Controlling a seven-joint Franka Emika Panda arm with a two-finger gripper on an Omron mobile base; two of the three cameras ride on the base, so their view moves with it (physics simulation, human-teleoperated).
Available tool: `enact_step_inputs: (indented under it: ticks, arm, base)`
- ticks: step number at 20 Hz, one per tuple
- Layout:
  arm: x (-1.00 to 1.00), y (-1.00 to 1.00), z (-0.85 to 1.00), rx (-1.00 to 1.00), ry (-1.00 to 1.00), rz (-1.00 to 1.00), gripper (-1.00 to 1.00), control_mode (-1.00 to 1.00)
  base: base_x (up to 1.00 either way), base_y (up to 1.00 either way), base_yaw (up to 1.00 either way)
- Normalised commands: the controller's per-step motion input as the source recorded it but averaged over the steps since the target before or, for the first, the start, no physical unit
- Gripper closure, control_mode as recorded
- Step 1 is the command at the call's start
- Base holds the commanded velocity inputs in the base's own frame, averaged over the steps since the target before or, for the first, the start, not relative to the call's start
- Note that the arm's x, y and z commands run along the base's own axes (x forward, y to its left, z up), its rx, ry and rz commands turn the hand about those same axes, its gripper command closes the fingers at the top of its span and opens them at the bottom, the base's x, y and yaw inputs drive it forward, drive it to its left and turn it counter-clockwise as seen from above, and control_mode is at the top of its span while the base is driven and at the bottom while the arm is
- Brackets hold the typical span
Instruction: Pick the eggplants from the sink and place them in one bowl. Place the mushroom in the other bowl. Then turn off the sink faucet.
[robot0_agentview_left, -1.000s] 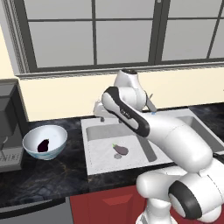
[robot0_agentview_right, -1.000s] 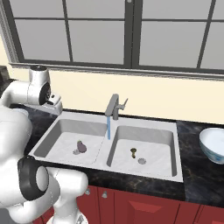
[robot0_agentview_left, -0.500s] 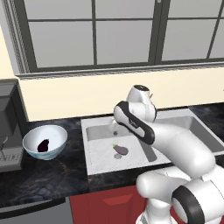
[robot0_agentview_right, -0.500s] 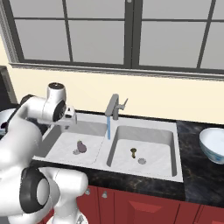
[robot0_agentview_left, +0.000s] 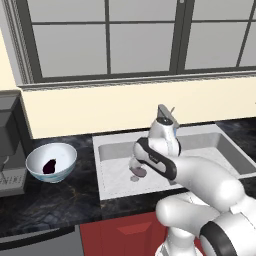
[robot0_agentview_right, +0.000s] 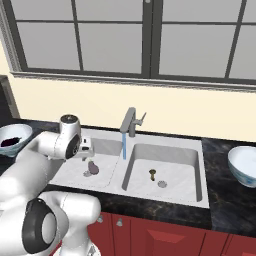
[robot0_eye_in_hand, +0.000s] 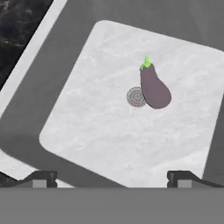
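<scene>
A paler purple eggplant (robot0_eye_in_hand: 154, 87) with a green cap lies on the floor of the sink's (robot0_agentview_right: 107, 147) left basin, touching the round grey drain (robot0_eye_in_hand: 136, 97). My gripper (robot0_agentview_right: 86, 150) hangs open just above that basin, with nothing between its fingertips (robot0_eye_in_hand: 41, 177). The near-black eggplant (robot0_agentview_left: 49, 166) rests in the white bowl (robot0_agentview_left: 35, 160) on the counter at the left. In the right basin stands the small brown mushroom (robot0_agentview_right: 152, 173). Water (robot0_agentview_right: 123, 147) runs from the grey faucet (robot0_agentview_right: 131, 121). The other bowl (robot0_agentview_right: 244, 166) stands on the counter at the far right.
A second drain (robot0_agentview_right: 161, 184) sits beside the mushroom in the right basin. A dark appliance (robot0_agentview_left: 10, 145) stands on the black counter left of the bowl. Window and pale wall run behind the sink.
The arm has swung from the left bowl's side over to the sink's left basin and come down. The gripper stayed open throughout.
</scene>
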Motion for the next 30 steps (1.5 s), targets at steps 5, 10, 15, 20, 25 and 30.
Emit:
enact_step_inputs:
  ticks: [5, 10, 15, 20, 25, 30]
  arm:
    - [0.24, -0.07, -0.2, -0.05, 0.0, 0.12, -1.0, -1.0]
    - [0.31, -0.09, -0.11, -0.01, 0.0, 0.07, -1.0, -1.0]
    - [0.24, -0.11, -0.25, 0.0, 0.0, 0.01, -1.0, -1.0]
    - [0.22, -0.01, -0.23, 0.0, 0.0, 0.0, -1.0, -1.0]
    - [0.22, 0.0, -0.19, 0.0, 0.0, 0.0, -1.0, -1.0]
    - [0.18, 0.0, -0.25, 0.0, 0.0, 0.0, -1.0, -1.0]
  base:
    - [0.0, 0.0, 0.0]
    - [0.0, 0.0, 0.0]
    - [0.0, 0.0, 0.0]
    - [0.0, 0.0, 0.0]
    - [0.0, 0.0, 0.0]
    - [0.0, 0.0, 0.0]
